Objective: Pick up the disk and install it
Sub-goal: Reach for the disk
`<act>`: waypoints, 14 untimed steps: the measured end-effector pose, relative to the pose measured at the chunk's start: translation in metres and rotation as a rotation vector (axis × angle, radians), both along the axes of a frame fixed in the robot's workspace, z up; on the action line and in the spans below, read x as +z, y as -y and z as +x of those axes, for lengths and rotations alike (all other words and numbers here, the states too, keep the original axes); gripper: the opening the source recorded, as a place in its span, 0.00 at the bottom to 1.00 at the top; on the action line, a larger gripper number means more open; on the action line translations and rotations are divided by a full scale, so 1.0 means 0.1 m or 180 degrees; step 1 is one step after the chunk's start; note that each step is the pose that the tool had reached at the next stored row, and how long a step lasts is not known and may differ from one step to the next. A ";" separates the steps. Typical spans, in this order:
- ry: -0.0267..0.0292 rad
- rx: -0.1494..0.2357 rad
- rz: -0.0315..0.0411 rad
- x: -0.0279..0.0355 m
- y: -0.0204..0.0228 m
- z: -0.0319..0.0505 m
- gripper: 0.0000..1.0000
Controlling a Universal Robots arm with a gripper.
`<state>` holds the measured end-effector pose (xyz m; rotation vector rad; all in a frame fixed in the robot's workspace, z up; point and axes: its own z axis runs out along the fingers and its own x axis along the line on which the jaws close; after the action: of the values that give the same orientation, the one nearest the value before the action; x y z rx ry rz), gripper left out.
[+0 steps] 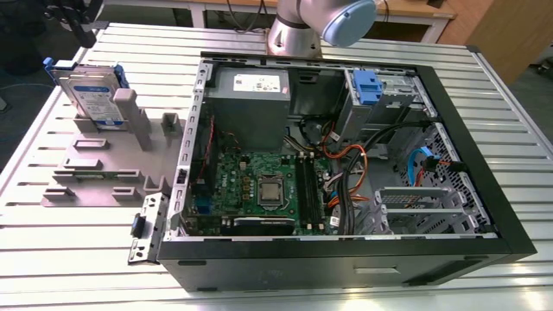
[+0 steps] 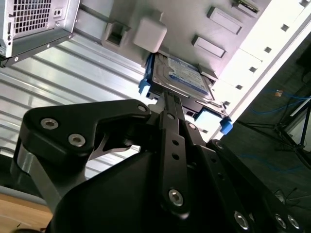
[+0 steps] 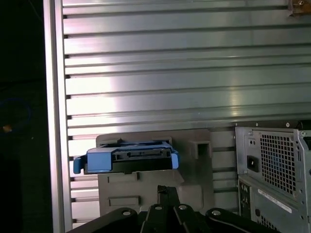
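The disk [image 1: 90, 94], silver with a white-and-blue label and blue side rails, stands on edge in a grey holder [image 1: 103, 172] at the exterior view's left, outside the computer case. My gripper [image 1: 82, 29] hangs above and just behind the disk, clear of it. In both wrist views the disk [image 2: 182, 75] [image 3: 129, 158] lies straight ahead of the gripper [image 2: 167, 97] [image 3: 166, 190], a short gap away. The fingers [image 3: 170, 193] meet at the tips with nothing between them.
The open computer case [image 1: 449, 129] takes up the middle and right of the slatted metal table [image 1: 78, 259]. Inside are a grey metal box with a white sticker [image 1: 250, 97], a green board, cables and a blue latch piece [image 1: 367, 87]. The arm's base [image 1: 294, 32] rises behind the case.
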<state>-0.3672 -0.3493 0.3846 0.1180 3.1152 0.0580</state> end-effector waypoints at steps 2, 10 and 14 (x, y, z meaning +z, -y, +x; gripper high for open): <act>-0.0003 0.0000 -0.0004 -0.006 -0.002 -0.020 0.11; -0.0005 0.0000 -0.0005 -0.006 -0.003 -0.025 0.11; -0.0006 0.0000 -0.0005 -0.005 -0.003 -0.026 0.11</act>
<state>-0.3697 -0.3491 0.3841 0.1181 3.1172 0.0556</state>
